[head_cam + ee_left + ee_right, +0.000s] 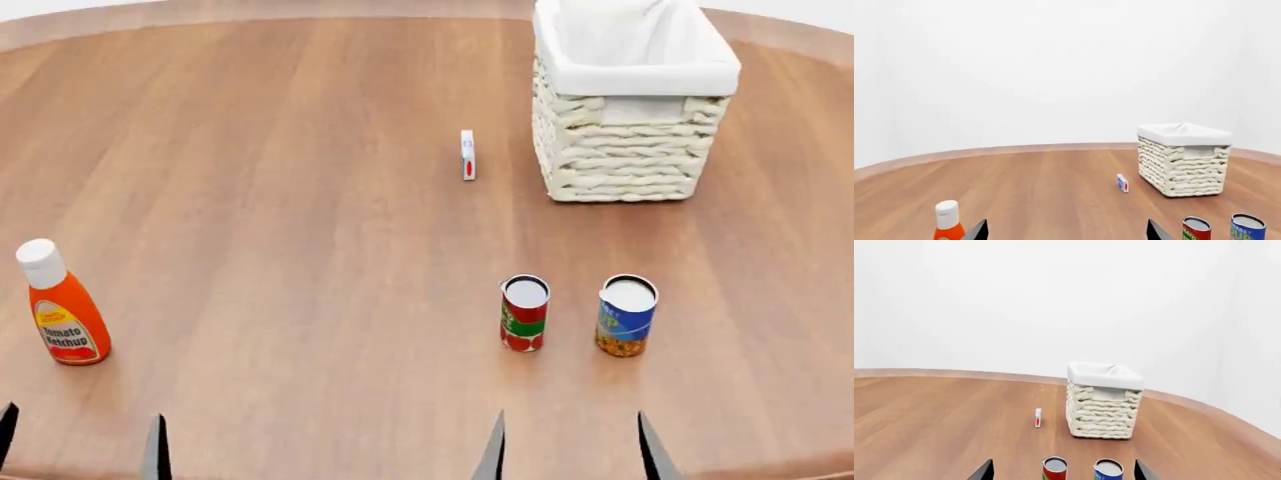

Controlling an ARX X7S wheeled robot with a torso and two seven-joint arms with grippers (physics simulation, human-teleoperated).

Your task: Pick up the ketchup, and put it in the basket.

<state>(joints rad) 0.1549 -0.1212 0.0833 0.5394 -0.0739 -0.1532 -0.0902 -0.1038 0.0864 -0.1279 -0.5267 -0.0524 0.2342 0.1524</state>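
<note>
Orange-red ketchup (62, 304) upright near-left on wood table (267, 200), basket (631, 100) far right, well apart, left gripper (80, 445) and right gripper (571, 448) both spread, empty.

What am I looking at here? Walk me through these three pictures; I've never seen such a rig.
A simulated two-armed robot at a wooden table. One picture looks down from its head; the other two come from cameras near each gripper. The dark tips at the bottom are the left gripper and right gripper, both open and holding nothing. On the table stand the ketchup, a red-green can, a blue can, a small white box and the basket.
</note>
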